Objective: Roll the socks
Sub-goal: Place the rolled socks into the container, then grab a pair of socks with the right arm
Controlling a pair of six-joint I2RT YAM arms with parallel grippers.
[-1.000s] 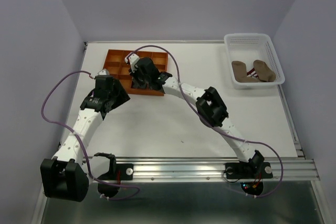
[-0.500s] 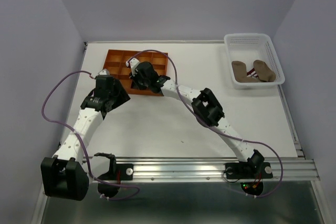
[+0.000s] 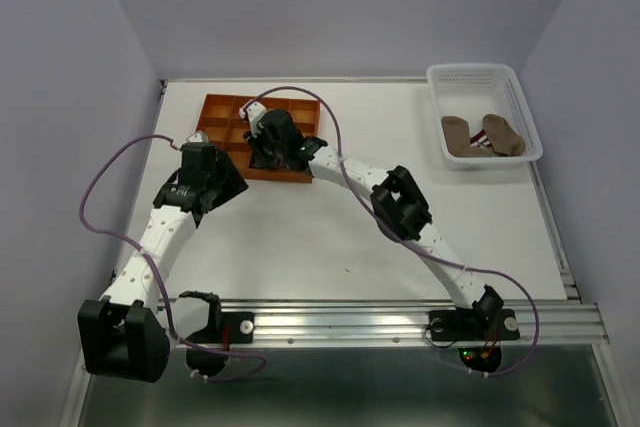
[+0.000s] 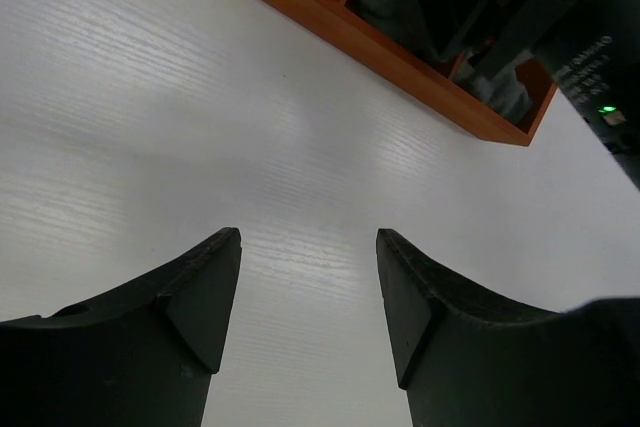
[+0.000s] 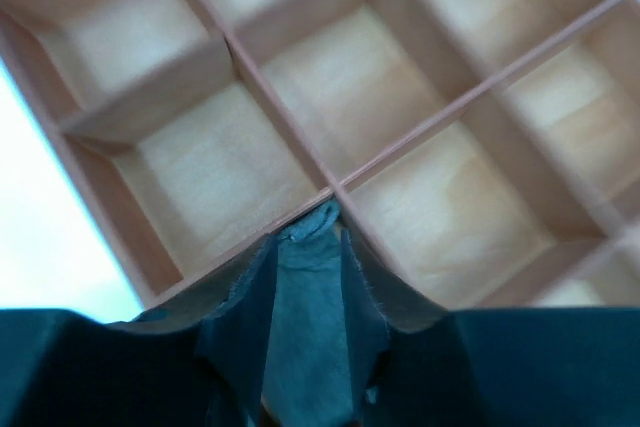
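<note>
Opening around a grey sock point(image 5: 312, 239) over the orange tray point(image 3: 222, 102) at 11 o'clock, the right claw point(image 5: 308, 347) could drop it astride a divider point(image 5: 272, 115), unrolling it; the left claw point(image 4: 308, 287) gapes empty.
</note>
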